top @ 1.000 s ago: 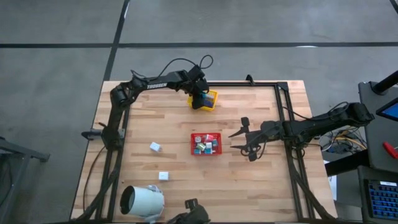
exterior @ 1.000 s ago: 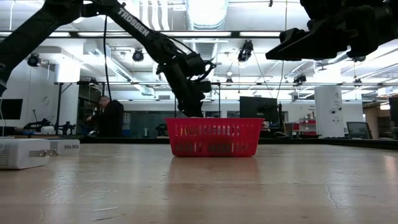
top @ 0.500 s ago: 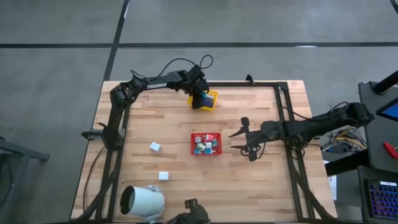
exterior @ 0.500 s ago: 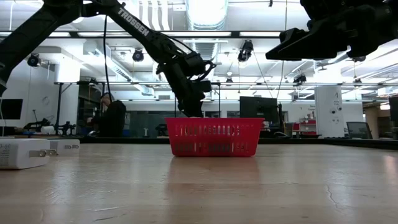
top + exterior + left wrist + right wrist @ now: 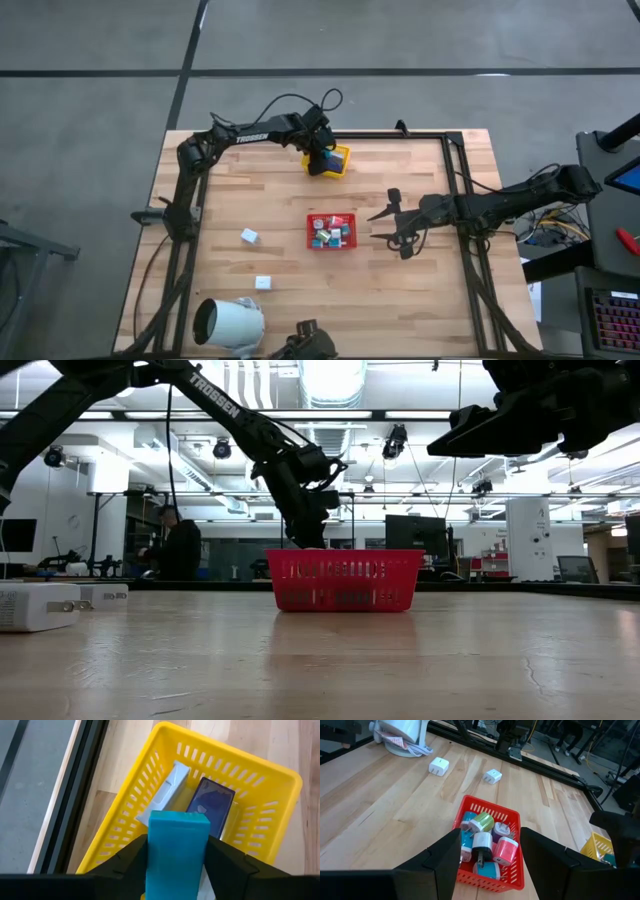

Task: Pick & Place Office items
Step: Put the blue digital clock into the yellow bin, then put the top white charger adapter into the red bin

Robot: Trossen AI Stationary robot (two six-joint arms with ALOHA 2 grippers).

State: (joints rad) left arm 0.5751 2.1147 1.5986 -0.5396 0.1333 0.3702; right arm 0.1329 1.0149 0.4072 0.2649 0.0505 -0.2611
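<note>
Over yellow tray (image 5: pixel 340 158) at table's far edge, left gripper (image 5: pixel 322 160) hangs with teal block (image 5: pixel 176 851) between its fingers (grip firmness: cannot tell); white and navy pieces lie in tray below. Right gripper (image 5: pixel 392 224) waits beside red tray (image 5: pixel 331 231), fingers apart, empty. 2 white blocks (image 5: pixel 249 236) rest loose on table (image 5: pixel 430 290).

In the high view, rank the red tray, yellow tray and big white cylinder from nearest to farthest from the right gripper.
Measured from the right gripper:
1. Red tray, just to its left at the table's middle.
2. Yellow tray, at the far edge, under the left gripper.
3. White cylinder, at the near-left corner.
</note>
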